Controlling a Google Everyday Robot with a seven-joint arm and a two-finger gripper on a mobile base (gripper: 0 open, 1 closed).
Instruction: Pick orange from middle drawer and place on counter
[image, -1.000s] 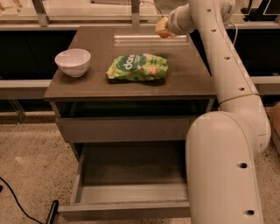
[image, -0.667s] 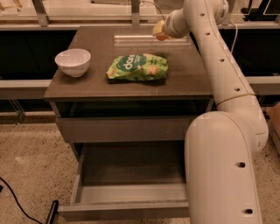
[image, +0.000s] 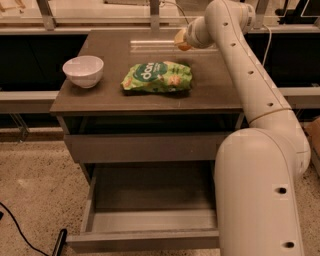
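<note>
The orange (image: 184, 46) is small and round, and it shows at the tip of my gripper (image: 182, 41) over the back middle of the counter (image: 115, 50), very close to its surface. The gripper is shut on the orange. My white arm reaches in from the right. The middle drawer (image: 145, 239) is pulled out below the counter, and its inside shows only bare floor.
A white bowl (image: 83, 71) stands at the counter's left. A green snack bag (image: 156, 76) lies in the middle, just in front of the gripper. My arm's thick lower part (image: 260, 190) covers the drawer's right side. A black cable (image: 20, 230) lies on the floor at left.
The gripper with the orange has moved down and slightly left, closer to the counter's surface behind the snack bag.
</note>
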